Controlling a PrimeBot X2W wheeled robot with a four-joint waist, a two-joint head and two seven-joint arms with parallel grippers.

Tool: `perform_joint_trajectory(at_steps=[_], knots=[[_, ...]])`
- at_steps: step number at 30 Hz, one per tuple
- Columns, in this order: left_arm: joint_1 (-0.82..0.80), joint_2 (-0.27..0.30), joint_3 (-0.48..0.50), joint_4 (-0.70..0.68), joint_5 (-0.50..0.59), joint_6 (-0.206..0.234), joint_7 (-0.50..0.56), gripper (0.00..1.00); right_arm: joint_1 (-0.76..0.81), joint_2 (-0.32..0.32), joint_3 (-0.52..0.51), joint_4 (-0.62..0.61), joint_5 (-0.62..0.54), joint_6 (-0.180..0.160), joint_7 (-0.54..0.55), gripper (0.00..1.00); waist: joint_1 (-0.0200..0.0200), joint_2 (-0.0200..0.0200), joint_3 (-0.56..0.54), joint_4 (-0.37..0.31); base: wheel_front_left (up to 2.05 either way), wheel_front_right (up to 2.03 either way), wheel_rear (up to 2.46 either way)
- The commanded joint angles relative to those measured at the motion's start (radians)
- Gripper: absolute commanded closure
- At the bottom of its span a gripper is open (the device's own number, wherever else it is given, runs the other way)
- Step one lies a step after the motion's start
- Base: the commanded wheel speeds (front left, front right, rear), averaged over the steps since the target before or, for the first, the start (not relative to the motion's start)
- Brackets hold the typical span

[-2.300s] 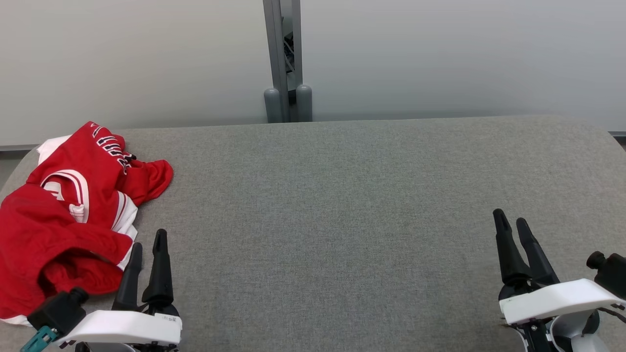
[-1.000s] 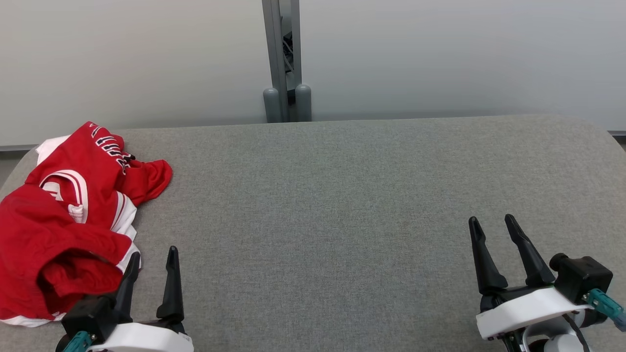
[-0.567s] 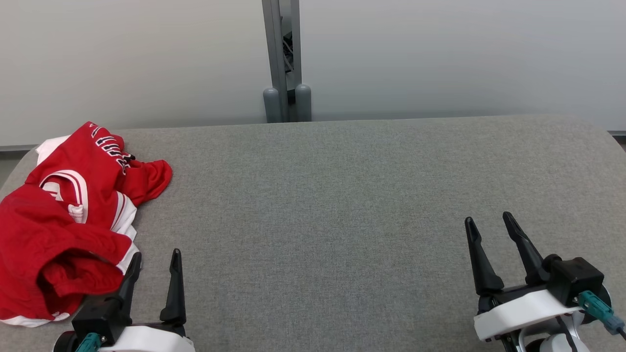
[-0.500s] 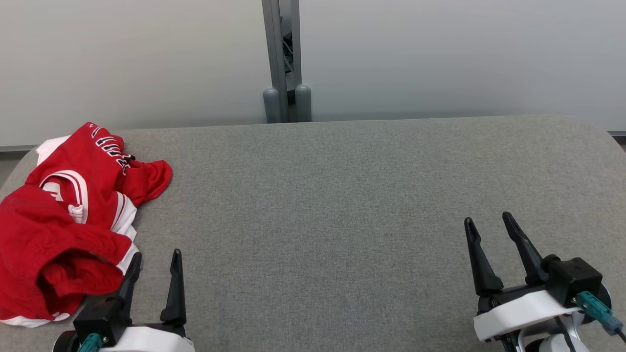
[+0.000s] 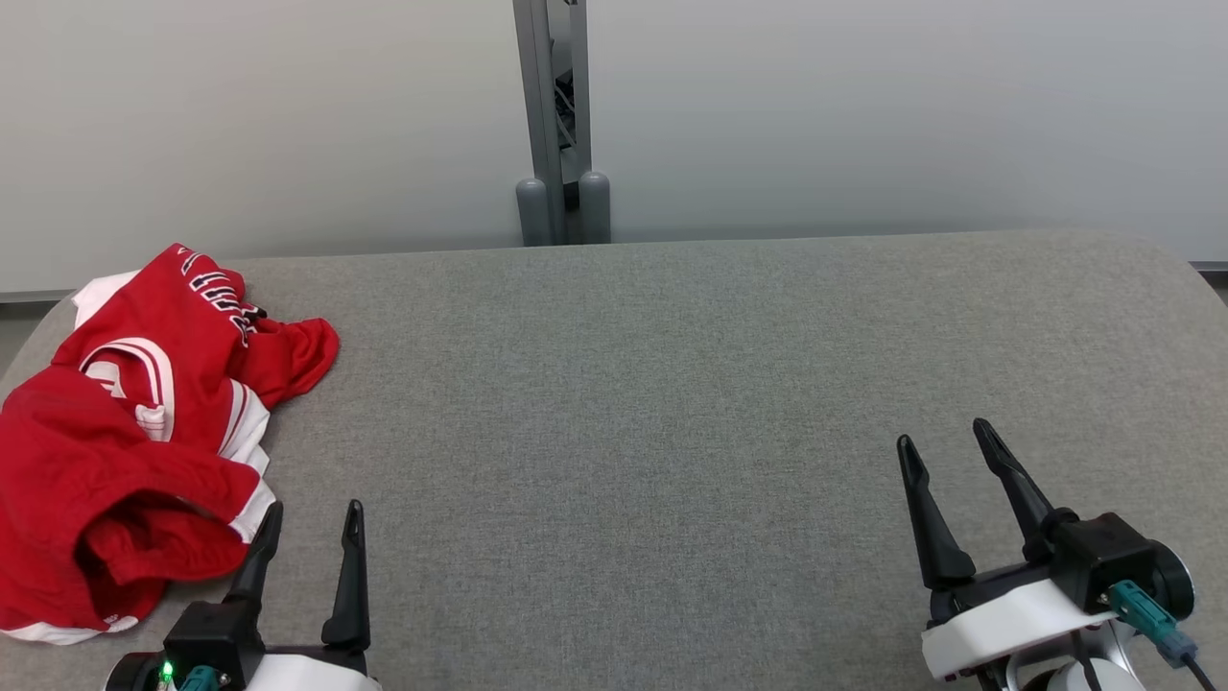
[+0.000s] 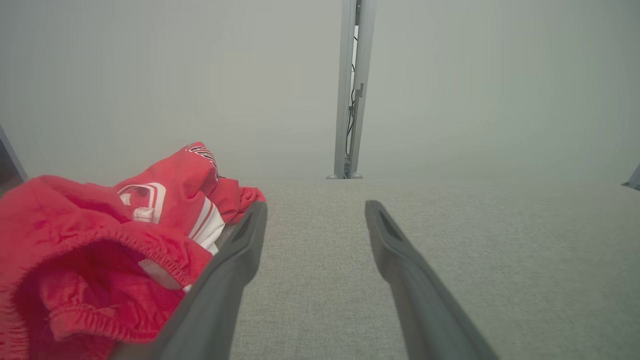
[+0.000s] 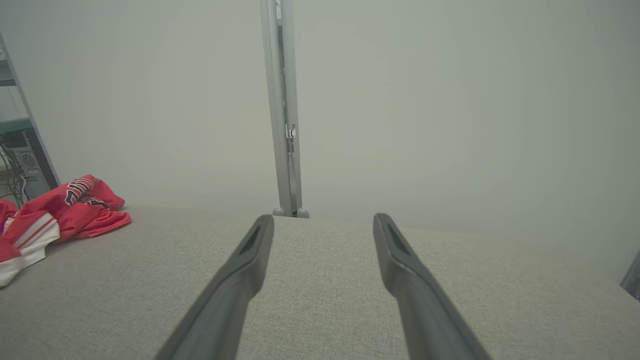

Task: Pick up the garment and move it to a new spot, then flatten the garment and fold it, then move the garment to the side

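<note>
A crumpled red garment with white stripes and dark lettering lies bunched at the far left of the grey padded table. My left gripper stands open at the lower left, just right of the garment's near edge, holding nothing. In the left wrist view the garment lies beside and behind the left finger. My right gripper is open at the lower right, far from the cloth. The right wrist view has the garment far off to the left, beyond the right gripper.
A grey metal post with two rounded feet stands behind the table's far edge, against a pale wall. The table's rounded corners curve away at the far left and far right. A shelf frame with cables stands beyond the table.
Both grippers stayed open and hardly moved. The right gripper shifted slightly left. The garment has not moved.
</note>
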Motion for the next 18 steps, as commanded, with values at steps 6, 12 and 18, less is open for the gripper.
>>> perform_joint_trajectory(at_steps=[6, 12, 18], knots=[[0.01, 0.004, 0.001, 0.001, 0.05, 0.005, -0.017, 0.0, -0.005, -0.01, 0.005, 0.016, -0.035, 0.002, -0.022, 0.0, -0.0001, 0.0, -0.002, 0.001, 0.0, 0.0, 0.0], [0.009, 0.002, 0.002, 0.003, 0.039, 0.006, -0.016, 0.0, -0.009, -0.009, 0.003, 0.027, -0.019, 0.002, -0.02, 0.0, -0.0001, 0.0, -0.001, 0.001, 0.0, 0.0, 0.0], [0.006, 0.002, 0.002, 0.003, 0.034, 0.007, -0.016, 0.0, -0.012, -0.009, 0.002, 0.034, -0.013, 0.002, -0.02, 0.0, -0.0001, 0.0, -0.001, 0.001, 0.0, 0.0, 0.0]])
